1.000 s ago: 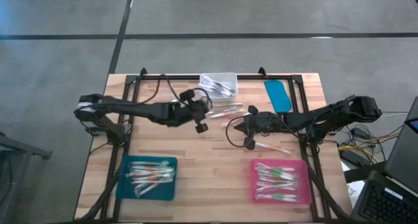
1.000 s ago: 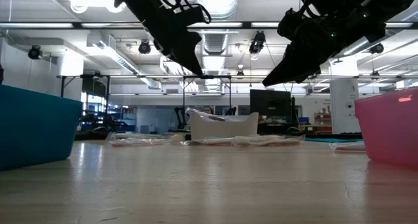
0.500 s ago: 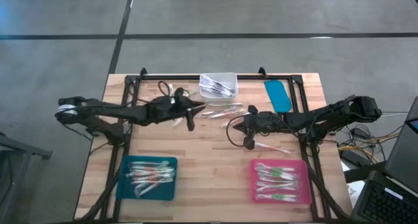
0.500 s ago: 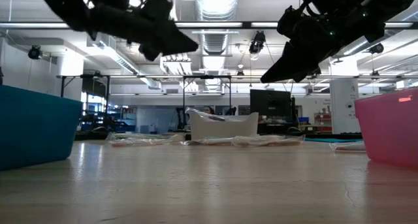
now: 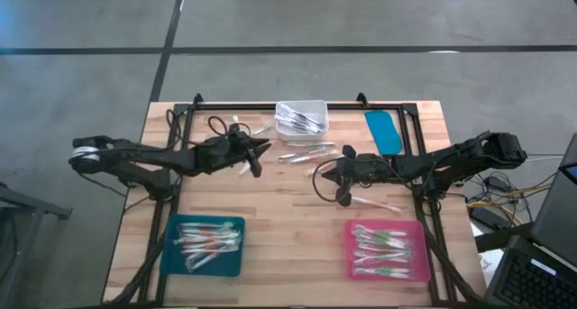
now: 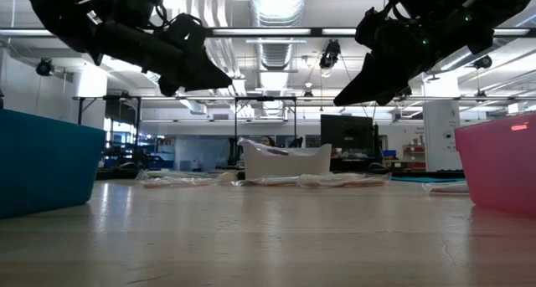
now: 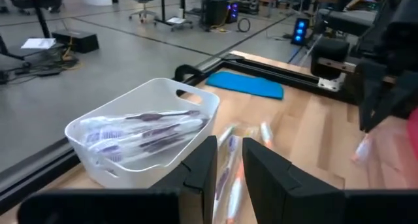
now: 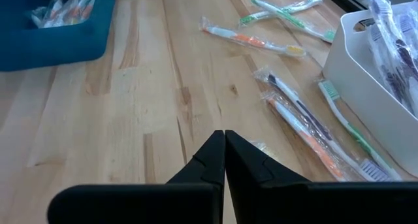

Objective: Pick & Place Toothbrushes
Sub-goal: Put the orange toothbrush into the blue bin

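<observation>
1. Left gripper (image 5: 258, 150) hangs above the table left of the white bin (image 5: 301, 116), fingers slightly apart, empty.
2. Right gripper (image 5: 330, 175) hovers mid-table, fingers pressed together.
3. Loose toothbrushes (image 5: 305, 153) lie between the grippers, near the bin.

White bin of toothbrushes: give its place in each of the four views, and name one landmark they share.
High view: the white bin sits at the table's far edge, centre.
Low view: it stands mid-picture, far across the table.
Left wrist view: it fills the left-centre, just beyond the left gripper.
Right wrist view: only its corner shows at the right edge.
Shared landmark: the loose toothbrushes lying on the wood beside it.
</observation>
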You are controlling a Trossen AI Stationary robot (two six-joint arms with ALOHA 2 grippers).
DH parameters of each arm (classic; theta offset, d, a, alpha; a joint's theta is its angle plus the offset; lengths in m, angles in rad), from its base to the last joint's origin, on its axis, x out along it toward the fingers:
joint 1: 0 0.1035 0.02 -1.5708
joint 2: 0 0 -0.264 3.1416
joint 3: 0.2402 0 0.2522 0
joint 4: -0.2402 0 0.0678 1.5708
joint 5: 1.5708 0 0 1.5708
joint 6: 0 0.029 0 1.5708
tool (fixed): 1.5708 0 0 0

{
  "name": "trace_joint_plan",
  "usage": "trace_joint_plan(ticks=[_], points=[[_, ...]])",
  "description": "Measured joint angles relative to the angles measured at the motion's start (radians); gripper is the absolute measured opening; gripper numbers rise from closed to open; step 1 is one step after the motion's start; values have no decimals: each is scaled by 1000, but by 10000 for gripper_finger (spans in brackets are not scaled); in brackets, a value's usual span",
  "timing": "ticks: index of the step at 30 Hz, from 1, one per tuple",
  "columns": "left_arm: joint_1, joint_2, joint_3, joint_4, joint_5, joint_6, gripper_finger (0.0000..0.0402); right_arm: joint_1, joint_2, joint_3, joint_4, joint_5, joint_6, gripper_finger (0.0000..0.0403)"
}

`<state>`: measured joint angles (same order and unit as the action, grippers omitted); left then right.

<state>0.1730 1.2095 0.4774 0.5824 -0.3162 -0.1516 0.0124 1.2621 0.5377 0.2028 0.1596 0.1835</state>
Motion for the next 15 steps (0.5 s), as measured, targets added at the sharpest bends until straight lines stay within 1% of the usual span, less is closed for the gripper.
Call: trace_joint_plan(ticks=[5,9,12,15], points=[[0,0,0,1,-53,-23,78,0,0,0,11,0,1,8],[0,0,0,-8,-131,-53,78,0,-1,0,19,0,1,8],[4,2,17,-79,-159,-61,78,0,-1,0,19,0,1,8],[10,2,58,-209,-161,-80,78,0,-1,0,19,0,1,8]])
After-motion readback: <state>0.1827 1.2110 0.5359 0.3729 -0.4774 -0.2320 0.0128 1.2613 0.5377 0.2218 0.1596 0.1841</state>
